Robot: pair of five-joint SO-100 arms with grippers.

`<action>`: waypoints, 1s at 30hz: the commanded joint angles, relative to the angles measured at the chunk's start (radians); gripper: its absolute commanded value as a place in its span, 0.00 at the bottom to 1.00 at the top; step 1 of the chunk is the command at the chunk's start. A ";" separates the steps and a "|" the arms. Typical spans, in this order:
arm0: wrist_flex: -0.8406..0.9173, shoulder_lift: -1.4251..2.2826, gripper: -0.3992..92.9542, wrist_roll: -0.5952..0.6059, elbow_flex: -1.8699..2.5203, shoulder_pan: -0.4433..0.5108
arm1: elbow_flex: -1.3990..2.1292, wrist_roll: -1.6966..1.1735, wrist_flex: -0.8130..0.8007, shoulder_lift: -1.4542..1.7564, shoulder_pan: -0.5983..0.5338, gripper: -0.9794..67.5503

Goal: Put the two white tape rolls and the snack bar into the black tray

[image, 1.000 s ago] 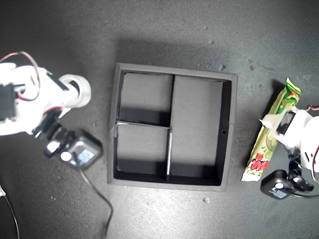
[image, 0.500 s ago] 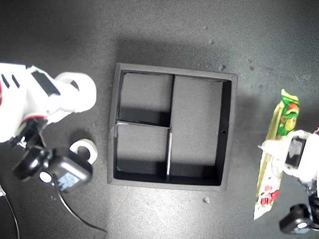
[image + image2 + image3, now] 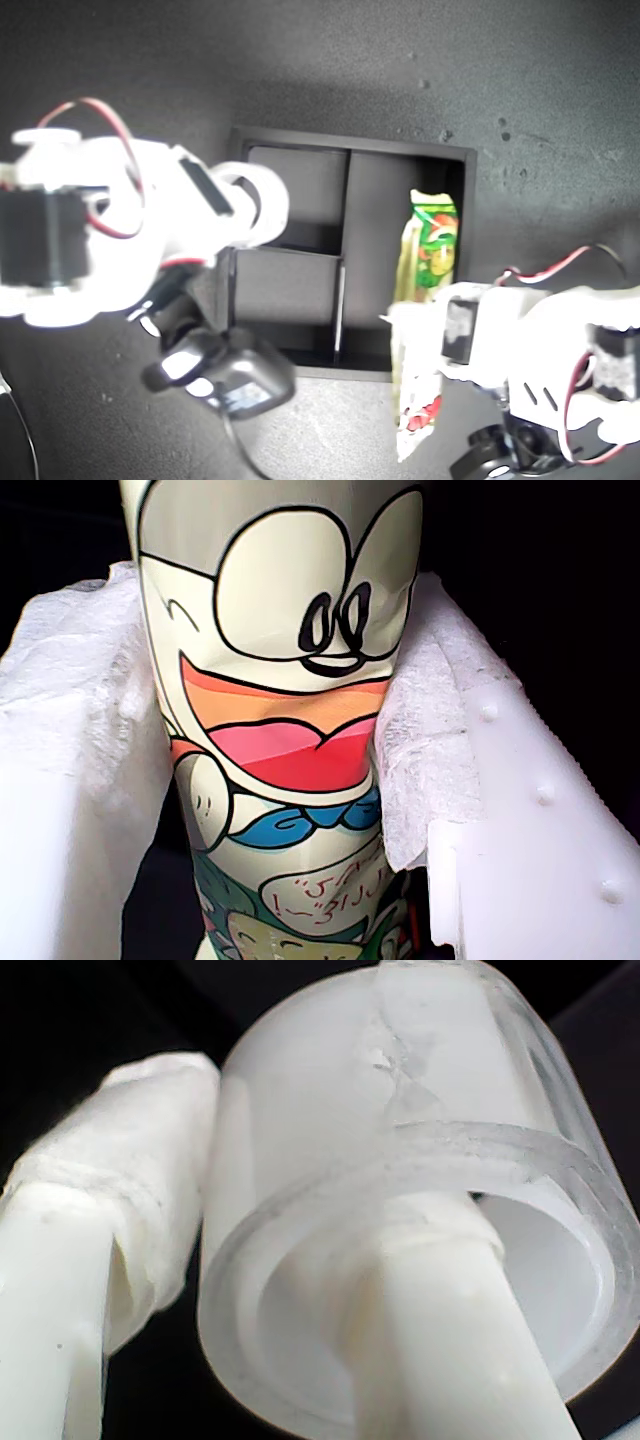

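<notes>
My first gripper (image 3: 425,325) clamps the glossy green-and-white snack bar (image 3: 428,250) over the long compartment of the square matte-black tray (image 3: 458,200), its lower end past the tray's near wall. My second gripper (image 3: 240,205) grips a white tape roll (image 3: 262,205) at the tray's far-side small compartment.

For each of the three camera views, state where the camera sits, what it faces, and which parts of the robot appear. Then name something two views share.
Exterior view: overhead, facing down on the black tray; both arms show.
First wrist view: on my first gripper, looking along padded fingers clamping the snack bar.
Second wrist view: on my second gripper, one finger outside, one through a white tape roll.
Shared: bar and roll also appear overhead.
</notes>
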 commanded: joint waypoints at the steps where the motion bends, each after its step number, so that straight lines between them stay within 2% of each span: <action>1: 0.075 -0.127 0.00 0.011 -0.230 0.015 | -0.044 0.025 -0.055 0.005 0.003 0.14; 6: 0.291 -0.417 0.00 0.002 -0.650 0.025 | -0.043 0.035 -0.052 0.005 -0.006 0.14; 18: 0.291 -0.445 0.02 -0.041 -0.601 0.000 | -0.029 0.055 -0.003 0.005 -0.021 0.15; 22: 0.291 -0.440 0.11 -0.049 -0.586 0.000 | -0.037 0.049 0.032 0.005 -0.034 0.22; 30: 0.291 -0.397 0.13 -0.057 -0.545 -0.005 | -0.084 0.051 0.153 0.005 -0.031 0.31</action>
